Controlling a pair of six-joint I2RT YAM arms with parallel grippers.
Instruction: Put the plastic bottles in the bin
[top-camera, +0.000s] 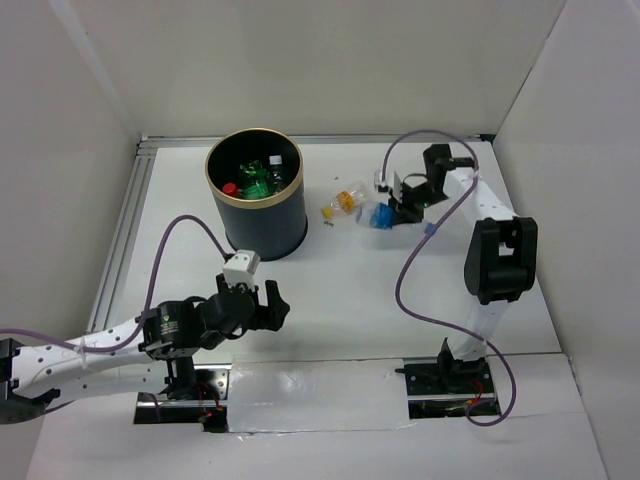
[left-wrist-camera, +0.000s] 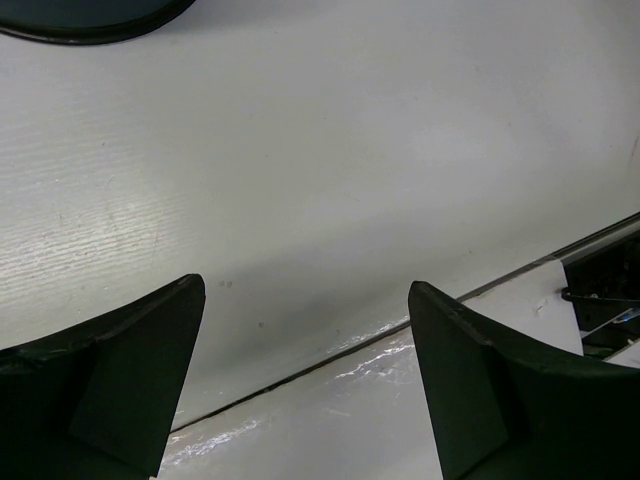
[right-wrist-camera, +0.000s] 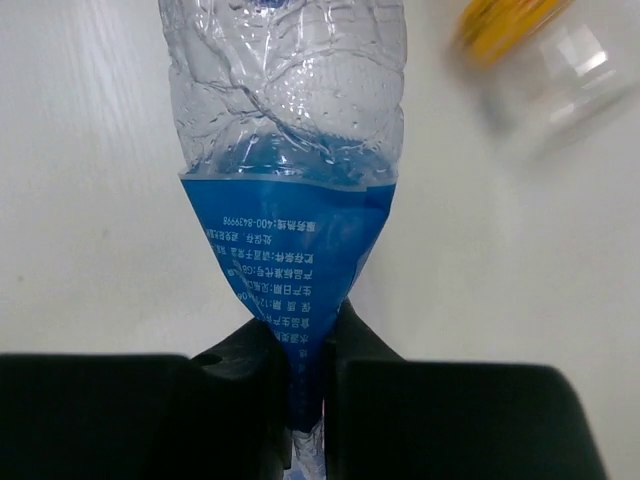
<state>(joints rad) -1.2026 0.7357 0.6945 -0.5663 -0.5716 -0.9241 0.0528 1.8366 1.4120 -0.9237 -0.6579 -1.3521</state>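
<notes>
Pinching the crushed, clear plastic bottle with the blue label (right-wrist-camera: 290, 230) flat between its black fingers, the right gripper (right-wrist-camera: 308, 340) was seen clamped tight on the label end, with the bottle's crumpled body stretched away from the jaws over the white table (top-camera: 340, 300). Just beside it, on the side toward the bin, a second clear plastic bottle with a yellow label (top-camera: 347, 198) was left lying on its side. The tall dark cylindrical bin with the thin gold rim (top-camera: 262, 228) was stood upright at the far left of the table, well apart from the held bottle. Several plastic bottles (top-camera: 258, 180), green and clear with a red cap among them, were already heaped inside. The left gripper (top-camera: 255, 296) was held with its jaws spread wide and nothing between them, high over bare table just in front of the bin, whose base was caught at the top edge of the left wrist view.
</notes>
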